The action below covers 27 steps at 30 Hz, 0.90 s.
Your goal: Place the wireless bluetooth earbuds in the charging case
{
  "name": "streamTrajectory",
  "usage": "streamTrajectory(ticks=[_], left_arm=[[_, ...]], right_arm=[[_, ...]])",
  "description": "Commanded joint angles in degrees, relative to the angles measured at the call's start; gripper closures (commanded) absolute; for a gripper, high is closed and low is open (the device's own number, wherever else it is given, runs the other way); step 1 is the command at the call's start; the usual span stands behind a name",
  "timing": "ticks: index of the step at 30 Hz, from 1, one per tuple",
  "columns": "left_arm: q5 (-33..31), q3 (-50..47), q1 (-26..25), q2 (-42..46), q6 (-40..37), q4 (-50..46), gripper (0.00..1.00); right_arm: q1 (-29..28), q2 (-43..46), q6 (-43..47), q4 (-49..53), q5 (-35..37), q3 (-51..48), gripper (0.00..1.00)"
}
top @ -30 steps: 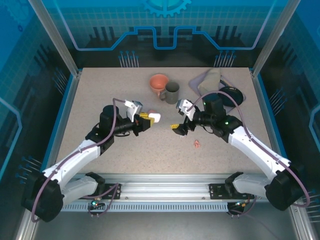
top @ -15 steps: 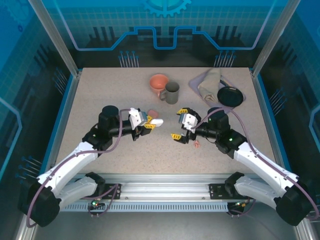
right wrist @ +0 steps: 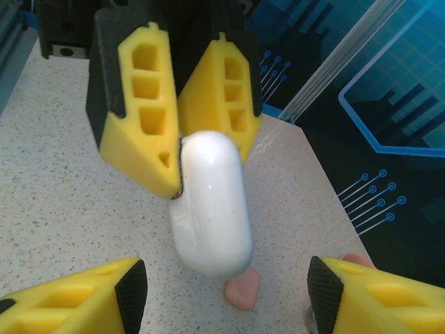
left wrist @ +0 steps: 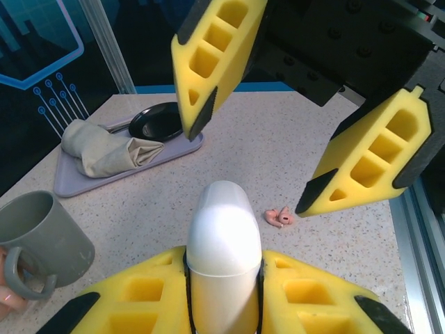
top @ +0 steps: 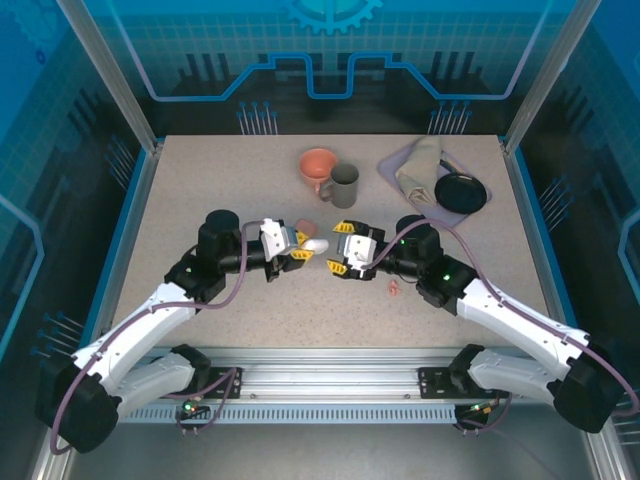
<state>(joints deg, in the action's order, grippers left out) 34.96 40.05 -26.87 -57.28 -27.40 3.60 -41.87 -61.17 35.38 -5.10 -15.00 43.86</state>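
White case held between two facing grippers at mid-frame

In the centre of the top view the left gripper point(top: 303, 248) is clamped narrowly on one end of a glossy white pebble-shaped plastic charging case point(top: 316, 244); the case's free rounded end points at the right gripper point(top: 339, 249), whose yellow foam fingers stand well apart, one above and one below that end in the frame, gripping nothing. A tiny pair of salmon-pink stemmed plastic earbuds point(top: 394, 289) lies on the speckled beige table point(top: 200, 180), just lower right of the right gripper. At upper centre a salmon cup point(top: 317, 165) sits against a grey mug point(top: 344, 185); at upper right a lavender tray point(top: 388, 172) carries a folded beige cloth point(top: 417, 165) and a black round dish point(top: 460, 192)
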Motion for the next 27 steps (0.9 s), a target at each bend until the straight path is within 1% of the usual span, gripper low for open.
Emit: streamTrajectory(ticks=[1, 12, 19, 22, 23, 27], left_arm=[[1.16, 2.24, -0.58, 0.25, -2.04, -1.30, 1.00], [1.10, 2.79, -0.56, 0.15, -3.08, -3.13, 1.00], [1.04, 3.14, -0.64, 0.27, -3.73, -3.87, 1.00], [1.06, 3.19, -0.64, 0.24, -3.90, -4.34, 1.00], [1.07, 3.35, -0.58, 0.23, -4.04, -4.71, 1.00], [1.07, 3.80, -0.61, 0.15, -4.85, -6.46, 1.00]], right_arm=[[-1.45, -0.94, 2.19, -1.60, 2.66, 2.49, 0.35], [-3.44, -4.19, 4.18, -0.19, 4.11, 5.80, 0.39], [-3.53, -5.01, 5.26, 0.72, 5.05, 6.15, 0.40], [-3.57, -5.10, 5.28, 0.83, 5.80, 6.24, 0.41], [-3.52, -5.10, 5.28, 0.80, 5.94, 7.88, 0.41], [-3.46, -5.06, 5.23, 1.08, 6.37, 8.59, 0.41]])
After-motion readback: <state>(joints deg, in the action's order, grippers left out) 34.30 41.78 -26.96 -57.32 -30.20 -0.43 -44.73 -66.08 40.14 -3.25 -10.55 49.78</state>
